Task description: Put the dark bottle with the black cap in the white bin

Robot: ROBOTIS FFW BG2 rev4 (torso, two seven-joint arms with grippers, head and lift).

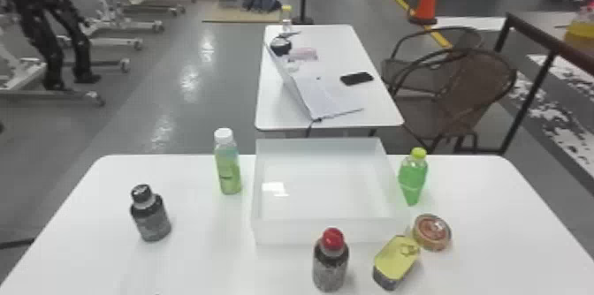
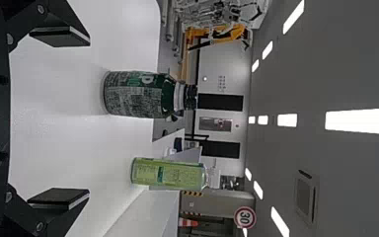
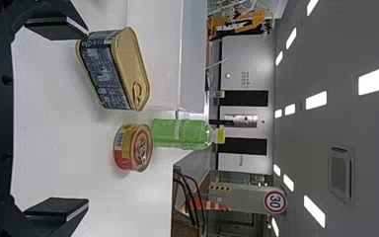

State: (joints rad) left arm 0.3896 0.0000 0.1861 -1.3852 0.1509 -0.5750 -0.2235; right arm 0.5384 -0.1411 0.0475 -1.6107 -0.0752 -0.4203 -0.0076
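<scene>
While the dark bottle with the black cap [image 1: 151,220] stands upright on the left part of the counter [image 1: 199,263], outside the white bin [image 1: 291,231], the left pincer [image 2: 89,117] is spread wide with nothing in its grasp, the bottle beyond its fingertips. The right pincer [image 3: 88,118] is also wide and empty, facing the rectangular can [image 3: 113,71] and the round can [image 3: 133,148]. A white-capped bottle [image 1: 228,168] stands just left of the bin, a green bottle [image 1: 413,179] beside its right side, and a red-capped bottle [image 1: 330,263] in front.
</scene>
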